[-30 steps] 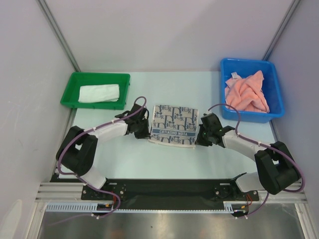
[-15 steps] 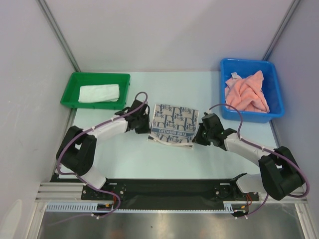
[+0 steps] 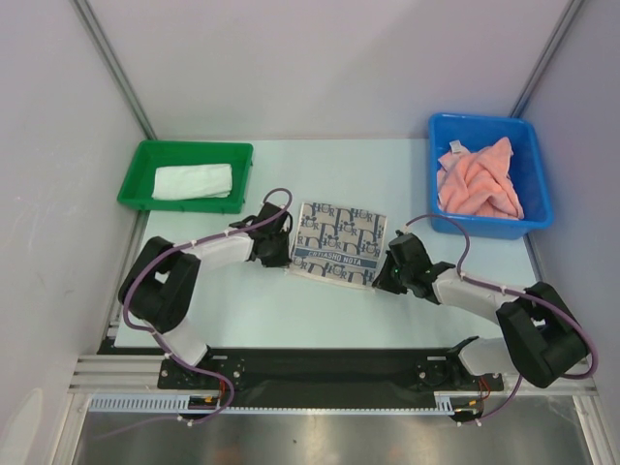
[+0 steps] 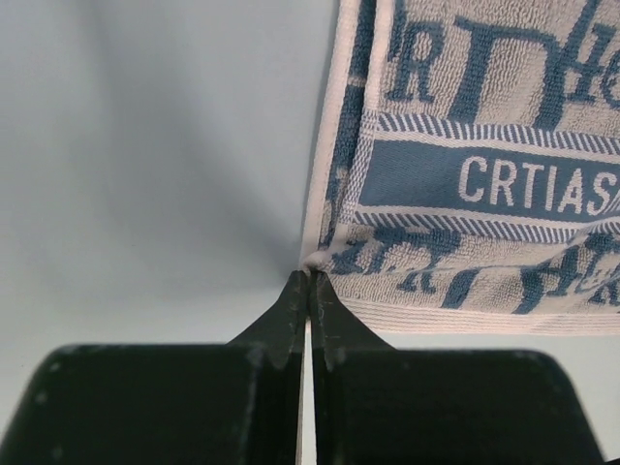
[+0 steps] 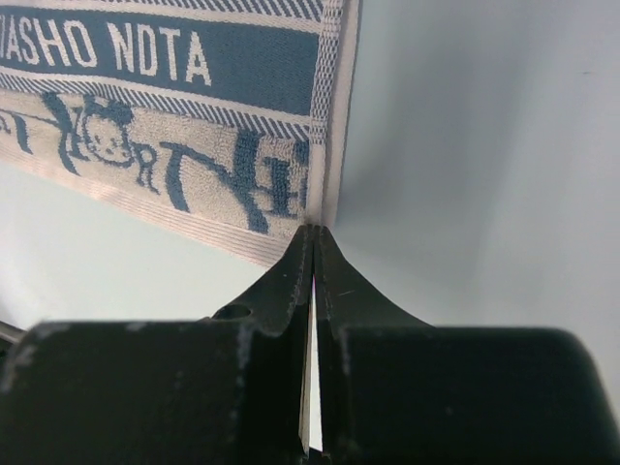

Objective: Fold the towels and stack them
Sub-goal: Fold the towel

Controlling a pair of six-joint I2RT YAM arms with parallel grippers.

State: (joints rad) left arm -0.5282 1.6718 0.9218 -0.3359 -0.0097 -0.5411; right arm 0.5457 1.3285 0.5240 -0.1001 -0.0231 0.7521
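Item one, blue-patterned towel [image 3: 339,242], lay flat at the centre of the bench [image 3: 291,310]. The left pincer [image 4: 308,276] was closed, pinching its left edge, and the right pincer [image 5: 312,232] was closed on its right edge. Item two, white towel [image 3: 193,181], lay folded in the green tray [image 3: 184,148] at the far-left corner. Item three, pink towel [image 3: 477,184], lay crumpled in the blue bin [image 3: 539,189] at the far-right corner.

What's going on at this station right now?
Both arms are working on the blue-patterned towel, which lies in the middle of the table. The left gripper is pinched shut on its left edge and the right gripper on its right edge, both low at the table. A folded white towel sits in the green bin. Crumpled pink towels wait in the blue bin.
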